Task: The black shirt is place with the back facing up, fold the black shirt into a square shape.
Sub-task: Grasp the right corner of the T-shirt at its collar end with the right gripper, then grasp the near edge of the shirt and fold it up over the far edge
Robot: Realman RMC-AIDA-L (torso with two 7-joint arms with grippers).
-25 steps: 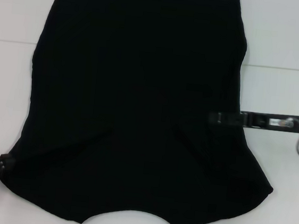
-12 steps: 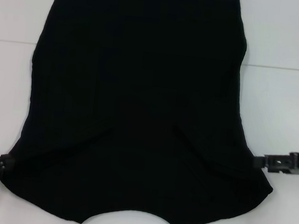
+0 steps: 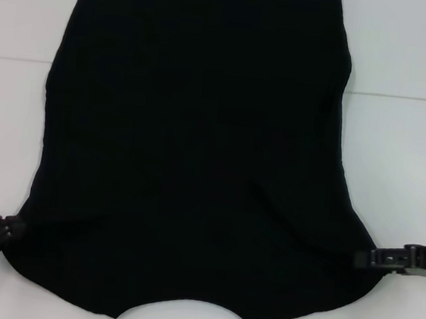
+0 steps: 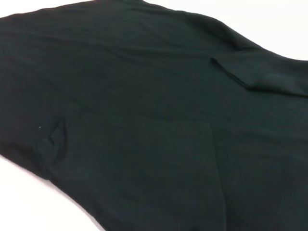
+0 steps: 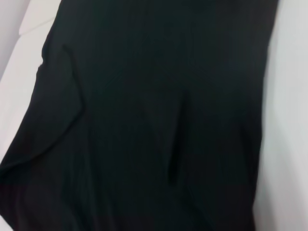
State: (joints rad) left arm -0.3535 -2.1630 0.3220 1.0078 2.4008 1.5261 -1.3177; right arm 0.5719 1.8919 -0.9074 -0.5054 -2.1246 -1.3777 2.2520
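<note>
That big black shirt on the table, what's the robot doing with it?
The robot is getting ready to fold the black shirt further, which lies spread flat on the white table. Its left claw is at the shirt's near left corner, and its right claw is at the near right corner. The sleeves are already folded in over the body.

No text, label, brand, number or sign could be read in any view. The black shirt (image 3: pixel 191 150) showed only plain dark cloth, with no lettering on the side facing up.
</note>
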